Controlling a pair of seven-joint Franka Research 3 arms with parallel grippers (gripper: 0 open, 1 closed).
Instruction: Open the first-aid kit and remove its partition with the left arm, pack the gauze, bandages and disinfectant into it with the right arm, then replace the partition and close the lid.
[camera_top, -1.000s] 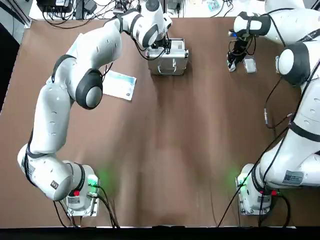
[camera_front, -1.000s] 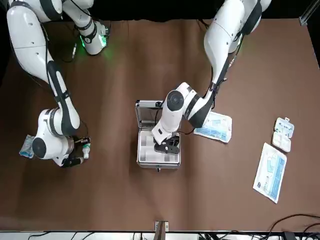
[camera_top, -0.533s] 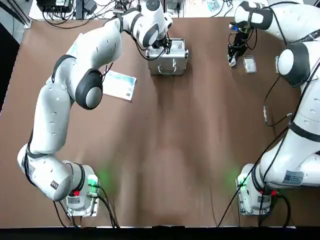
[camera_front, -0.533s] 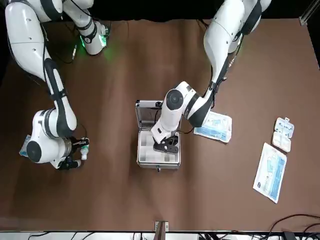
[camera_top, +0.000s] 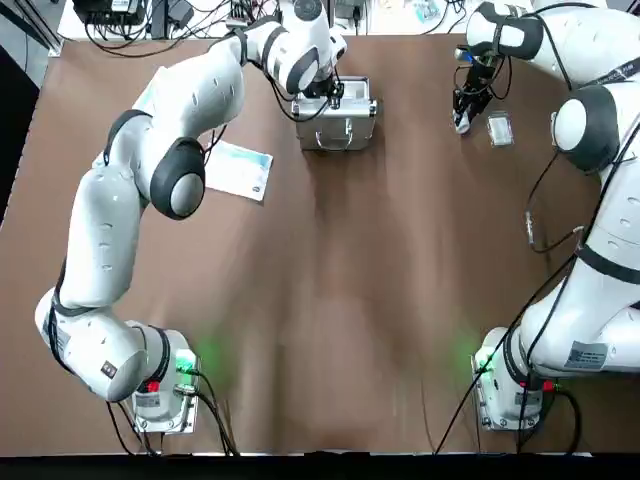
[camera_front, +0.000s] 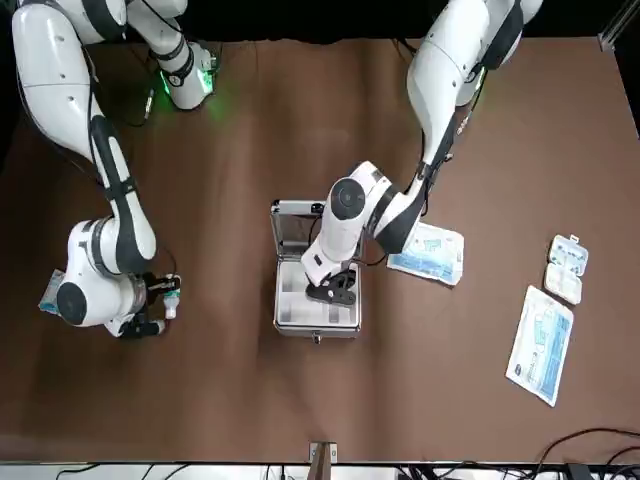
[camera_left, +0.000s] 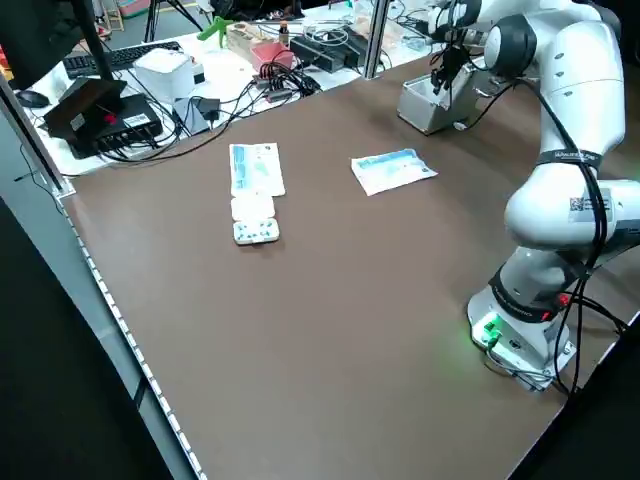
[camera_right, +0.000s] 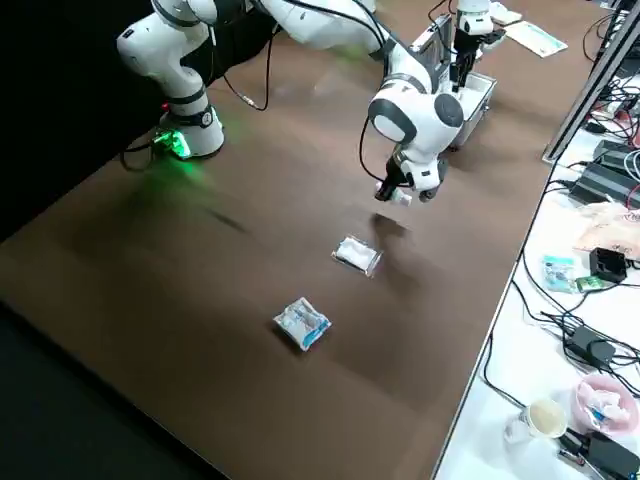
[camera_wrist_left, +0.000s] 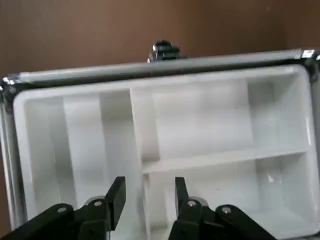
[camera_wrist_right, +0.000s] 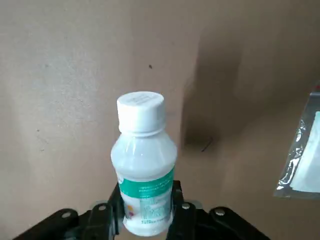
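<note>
The right gripper's fingers (camera_wrist_right: 177, 202) are pinched on the lower body of the disinfectant (camera_wrist_right: 144, 160), a small white bottle with a green label and a white cap, held on its side above the brown bench (camera_top: 350, 280) and clear of it, with its shadow below. Just beside those fingers, on the bench, lies a clear sealed packet (camera_wrist_right: 304, 160). Well away across the bench, the left gripper (camera_wrist_left: 146, 192) hangs over the open first-aid kit (camera_front: 315, 285), its fingers (camera_wrist_left: 116, 196) spread a little to either side of a white wall of the partition (camera_wrist_left: 200, 160), which sits inside the case; they do not look closed on it yet. The lid (camera_front: 296, 228) stands raised at the rear of the case. The bottle looks light, rigid and smooth, so it could slip or swing if squeezed loosely; a hold around the middle of the body, below the shoulder, seems safest. The partition looks like thin, stiff plastic, light but prone to jamming if lifted askew, so a central wall is the sensible place to grip.
</note>
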